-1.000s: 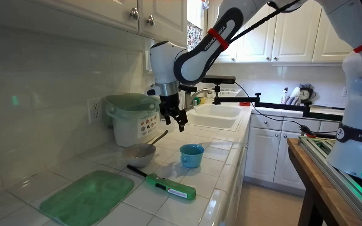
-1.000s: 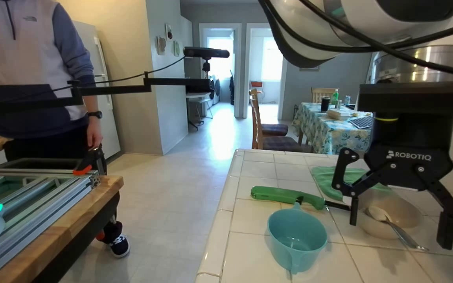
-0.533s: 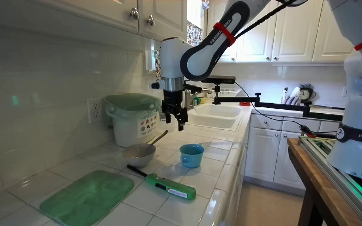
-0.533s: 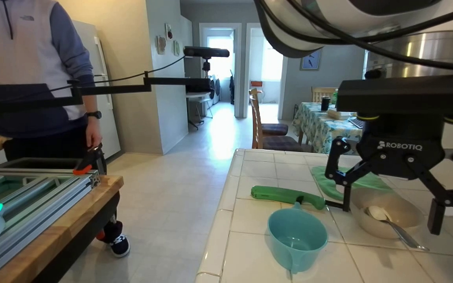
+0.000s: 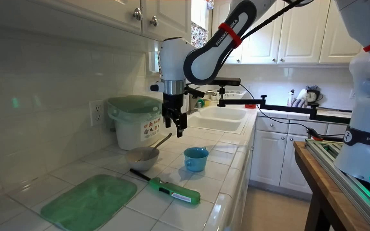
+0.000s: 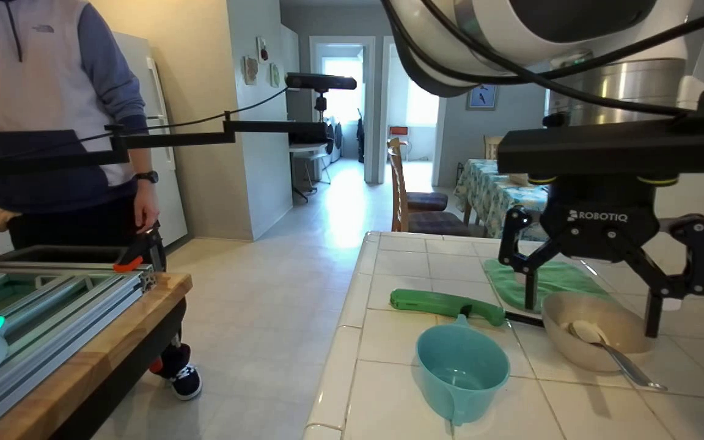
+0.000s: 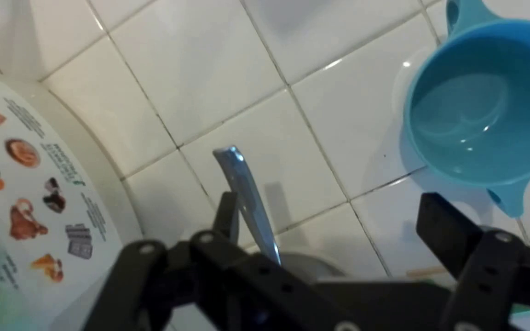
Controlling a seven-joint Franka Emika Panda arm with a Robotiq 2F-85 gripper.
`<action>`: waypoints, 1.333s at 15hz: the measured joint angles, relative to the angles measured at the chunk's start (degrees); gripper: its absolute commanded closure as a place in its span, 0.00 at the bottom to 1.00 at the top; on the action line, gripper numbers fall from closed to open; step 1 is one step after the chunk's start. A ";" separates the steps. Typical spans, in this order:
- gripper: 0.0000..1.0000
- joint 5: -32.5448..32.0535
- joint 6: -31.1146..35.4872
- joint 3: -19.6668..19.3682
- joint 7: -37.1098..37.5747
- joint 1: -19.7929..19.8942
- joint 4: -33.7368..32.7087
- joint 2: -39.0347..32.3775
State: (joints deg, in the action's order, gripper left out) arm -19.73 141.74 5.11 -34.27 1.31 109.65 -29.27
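My gripper [image 5: 174,129] is open and empty, pointing down above the tiled counter. It also shows in an exterior view [image 6: 591,315] and the wrist view [image 7: 331,207]. It hangs near a pale bowl [image 5: 141,164] with a metal spoon [image 5: 163,141] leaning in it. In the wrist view the spoon handle [image 7: 249,197] appears just inside the left finger; contact cannot be told. The bowl [image 7: 311,264] is mostly hidden behind the gripper there. A blue cup [image 7: 476,115] with small handles stands apart beside the bowl, upright, and also shows in both exterior views [image 5: 196,160] [image 6: 462,360].
A green lighter [image 5: 176,191] with a black nozzle lies before the bowl and cup. A green cloth [image 5: 92,202] lies flat nearby. A lidded bin [image 5: 132,126] stands by the wall. Behind is a white sink [image 5: 218,123]. A person [image 6: 52,122] stands across the room.
The arm has shifted and straightened, so the gripper points more nearly straight down. In an exterior view it has moved left and farther from the camera. The counter objects have not moved.
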 measured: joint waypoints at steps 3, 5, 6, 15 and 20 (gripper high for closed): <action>0.00 -1.18 0.98 -1.00 4.94 -2.94 -0.01 -0.07; 0.00 -2.57 2.00 -2.18 8.54 -4.50 -0.03 -0.32; 0.00 -3.38 2.49 -2.78 9.94 -5.08 -0.06 -0.55; 0.00 -8.79 1.10 -5.56 12.03 -6.62 -4.93 -3.12; 0.00 -8.78 -2.86 -5.05 10.23 -6.62 -8.96 -5.90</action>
State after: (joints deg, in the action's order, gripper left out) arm -28.51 138.88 0.06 -24.04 -5.31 100.68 -35.18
